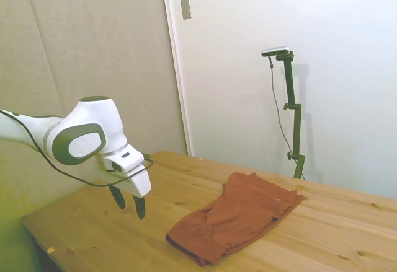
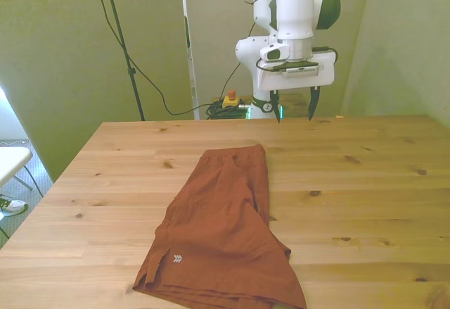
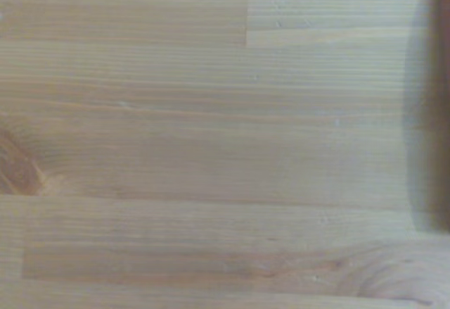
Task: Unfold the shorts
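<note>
shorts (image 2: 225,231) folded on desk (image 2: 365,182), small white chevron logo near hem; fingers (image 2: 273,107) spread, well apart, over far edge.

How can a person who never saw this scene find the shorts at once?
Look at the wooden table. The shorts lie folded flat on it, toward the front view's left and near edge. They are the only cloth there, rust brown, with a small white mark near one hem.

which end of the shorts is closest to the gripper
The narrow waistband end of the shorts, nearest the table's far edge. The open gripper hangs just beyond it; the wider hem end with the small white logo lies farthest away.
</note>
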{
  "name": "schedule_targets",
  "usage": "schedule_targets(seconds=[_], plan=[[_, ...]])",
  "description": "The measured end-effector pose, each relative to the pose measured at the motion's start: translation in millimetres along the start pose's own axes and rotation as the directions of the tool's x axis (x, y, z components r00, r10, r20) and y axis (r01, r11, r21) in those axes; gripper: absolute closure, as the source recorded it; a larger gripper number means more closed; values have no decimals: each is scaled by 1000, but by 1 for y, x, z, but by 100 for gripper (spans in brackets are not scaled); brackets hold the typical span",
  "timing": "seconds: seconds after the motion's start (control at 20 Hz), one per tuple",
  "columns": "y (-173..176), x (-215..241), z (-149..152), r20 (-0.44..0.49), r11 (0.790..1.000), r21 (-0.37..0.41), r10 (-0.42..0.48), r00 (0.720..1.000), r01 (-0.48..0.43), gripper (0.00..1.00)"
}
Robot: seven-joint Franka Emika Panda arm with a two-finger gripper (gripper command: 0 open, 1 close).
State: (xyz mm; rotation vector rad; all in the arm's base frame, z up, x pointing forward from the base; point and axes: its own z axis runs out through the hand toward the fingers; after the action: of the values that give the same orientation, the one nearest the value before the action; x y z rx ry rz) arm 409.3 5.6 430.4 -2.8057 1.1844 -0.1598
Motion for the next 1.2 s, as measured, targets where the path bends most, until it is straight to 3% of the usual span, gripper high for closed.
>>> schedule_targets(seconds=[0.25, 0.6, 0.8, 1.0, 1.2], plan=[[16, 29, -8, -47, 997, -8, 75, 996, -76, 0], [124, 156, -11, -52, 954, 29, 299, 953, -298, 0], [168, 199, 9, 14, 935, 61, 350, 937, -350, 0], [189, 220, 38, 185, 926, 99, 341, 921, -363, 0], [203, 248, 63, 266, 918, 107, 344, 900, -382, 0]])
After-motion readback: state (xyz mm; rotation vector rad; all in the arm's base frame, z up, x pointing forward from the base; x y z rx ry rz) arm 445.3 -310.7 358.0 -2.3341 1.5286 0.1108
